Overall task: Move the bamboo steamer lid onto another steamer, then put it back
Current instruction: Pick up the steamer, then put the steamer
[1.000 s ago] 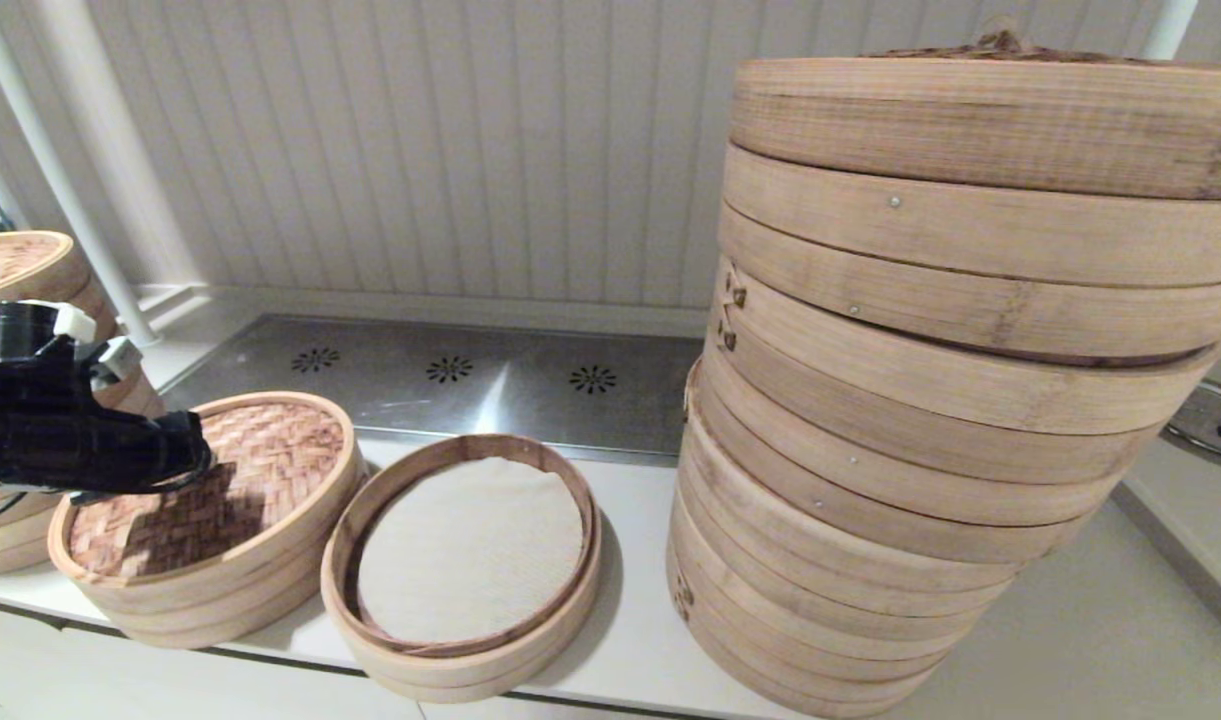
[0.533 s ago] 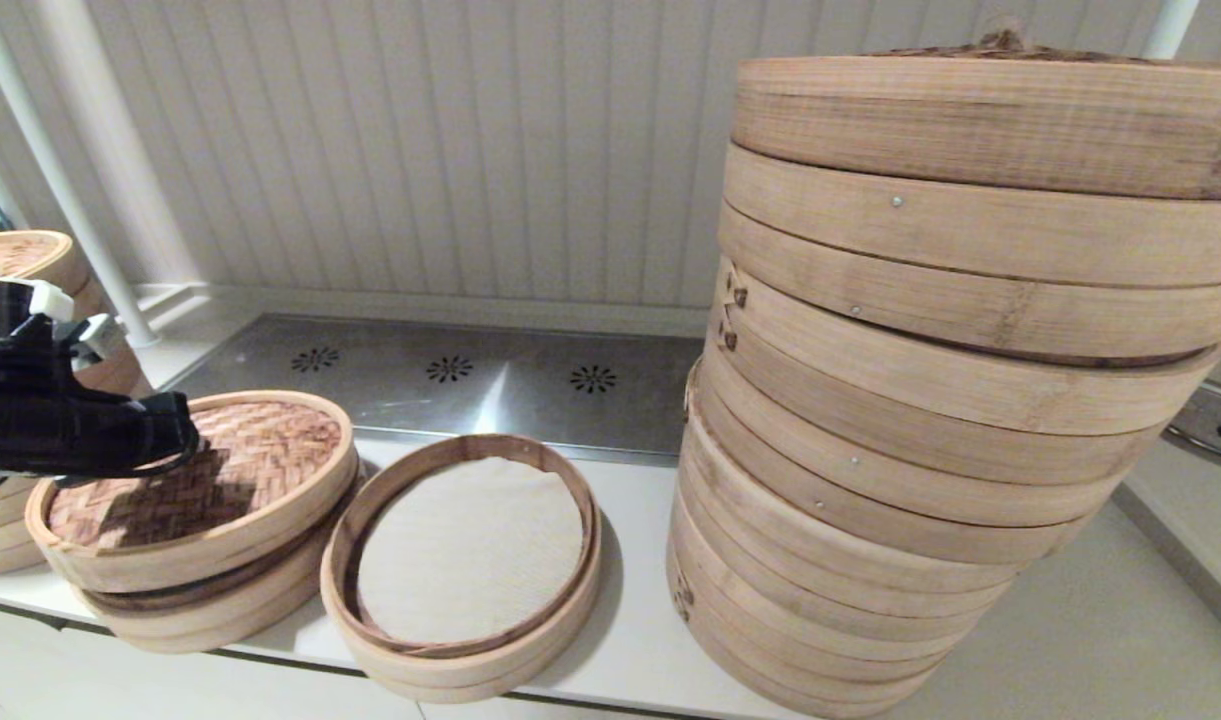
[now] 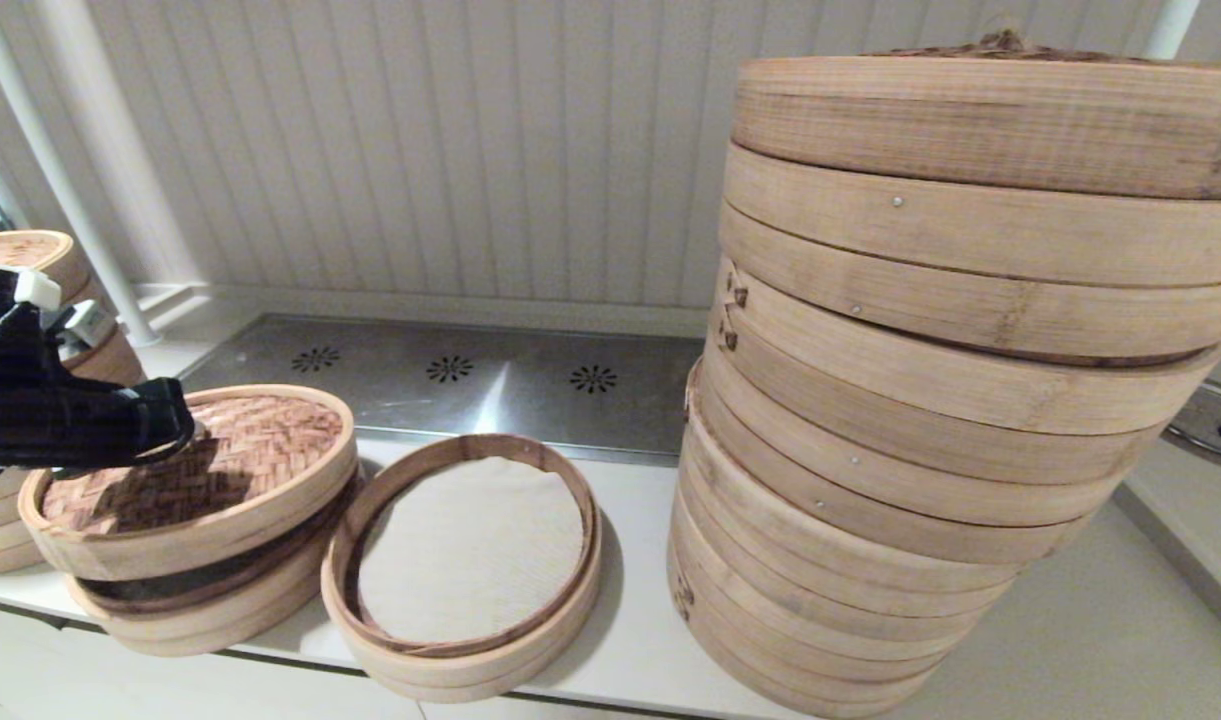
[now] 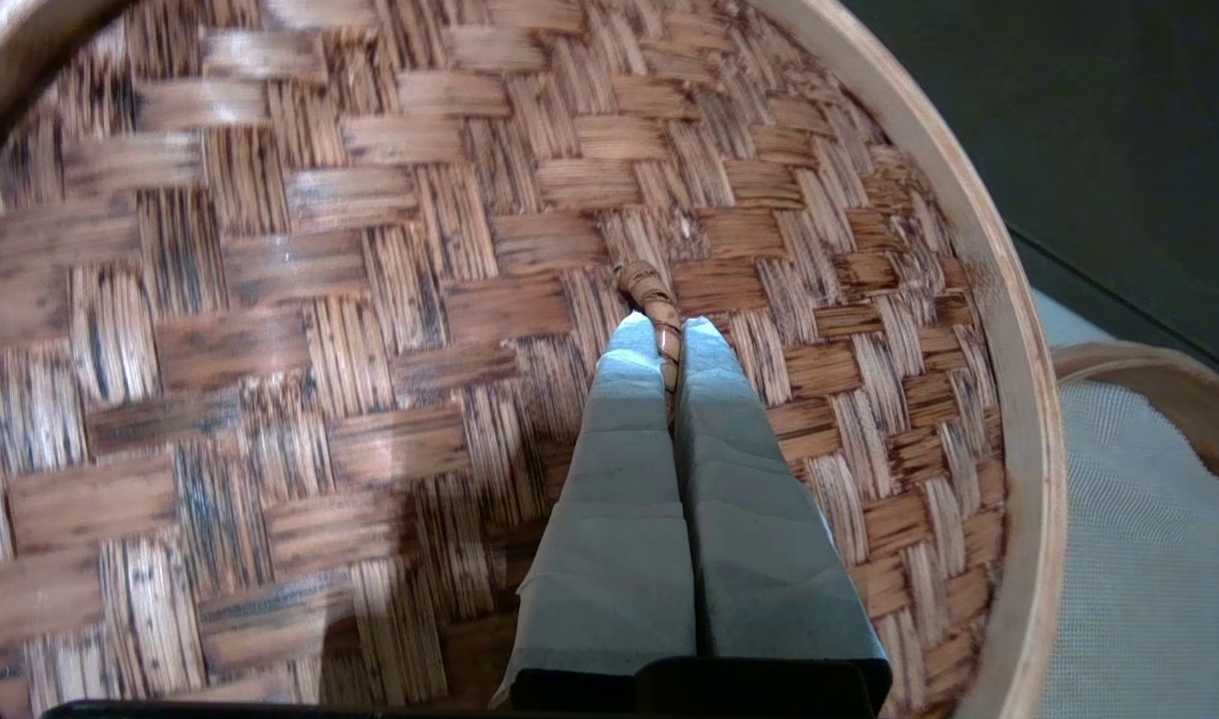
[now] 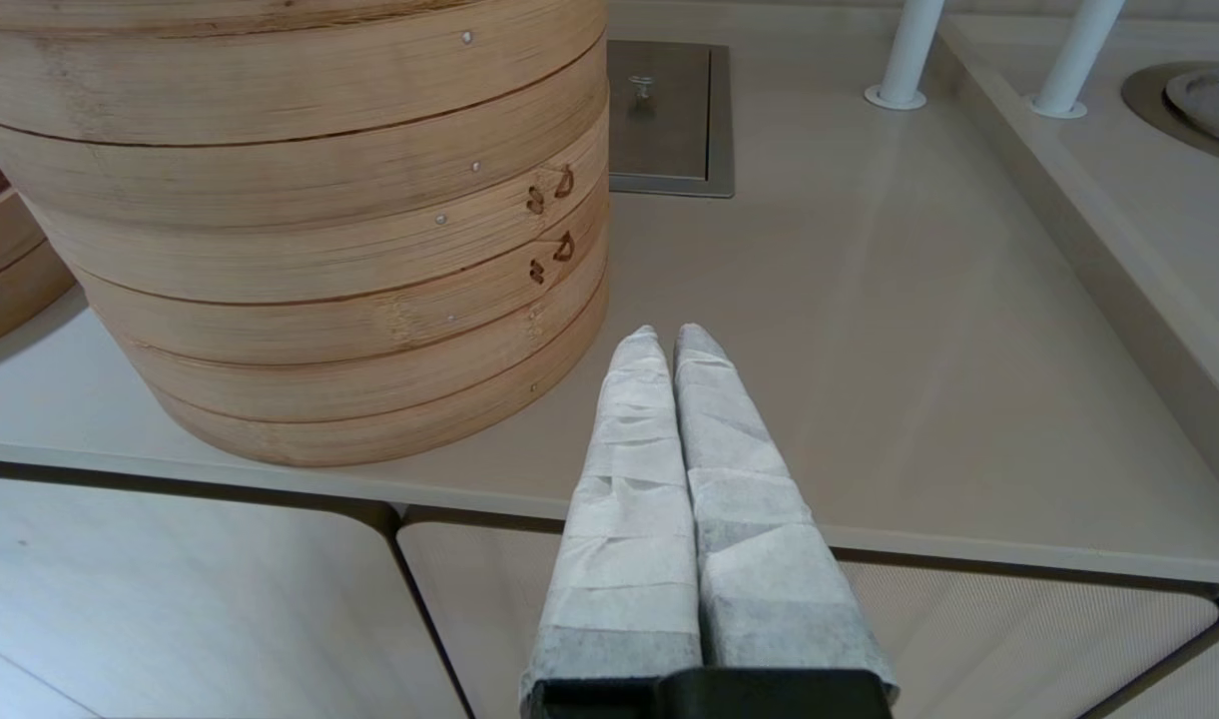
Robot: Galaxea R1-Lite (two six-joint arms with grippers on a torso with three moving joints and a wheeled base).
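The bamboo steamer lid (image 3: 260,450), brown herringbone weave in a pale rim, hangs tilted just above its own small basket (image 3: 220,610) at the counter's front left. My left gripper (image 3: 185,435) is shut on the lid's tiny centre loop (image 4: 649,290); in the left wrist view the gripper (image 4: 666,335) pinches the loop, with the weave (image 4: 369,300) filling the picture. The other small steamer (image 3: 460,672), uncovered and showing its white liner, sits just right of the lid. My right gripper (image 5: 669,335) is shut on nothing, parked over the counter's front edge right of the huge stack.
A huge stack of bamboo steamers (image 3: 950,400) fills the right half of the counter. A medium stack with a woven lid (image 3: 20,260) stands behind my left arm. A perforated steel plate (image 3: 450,385) lies at the back, by a white pole (image 3: 80,180).
The lid has come up off its basket in my left gripper and drifted slightly left, opening a gap over the basket's rim. The right arm has not moved.
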